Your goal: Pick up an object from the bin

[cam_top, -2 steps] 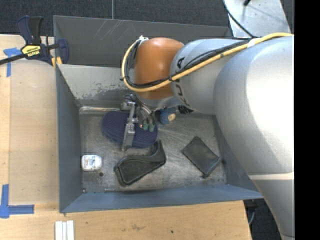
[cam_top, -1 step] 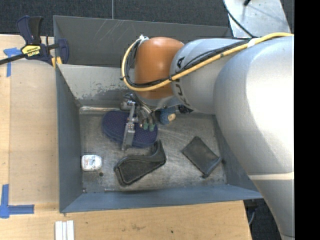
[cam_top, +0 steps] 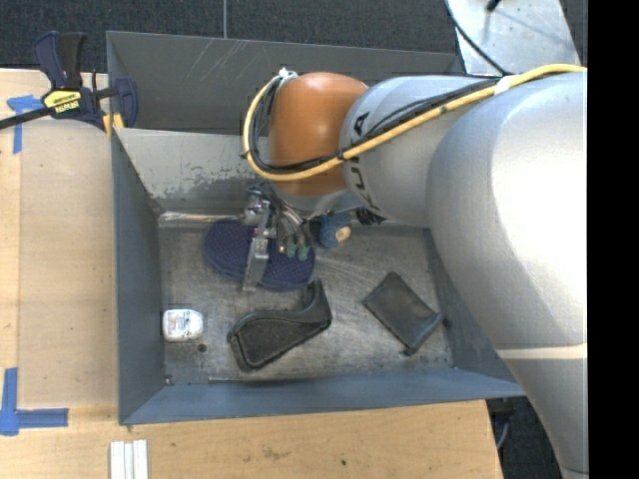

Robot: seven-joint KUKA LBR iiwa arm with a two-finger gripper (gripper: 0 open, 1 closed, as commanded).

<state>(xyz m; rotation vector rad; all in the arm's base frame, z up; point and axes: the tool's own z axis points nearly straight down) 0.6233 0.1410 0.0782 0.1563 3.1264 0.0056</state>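
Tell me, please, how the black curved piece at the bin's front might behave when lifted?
The black curved piece looks thick and moulded in hard plastic, so probably rigid. Lying flat, it should not roll, though it may be hard to pinch.

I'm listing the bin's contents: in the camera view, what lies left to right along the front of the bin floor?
small white crumpled thing → black curved plastic piece → dark grey flat pad

Dark, speckled floor (cam_top: pixel 300 3) spans the view's top, a pale flat shape (cam_top: pixel 514 23) lying at its right.
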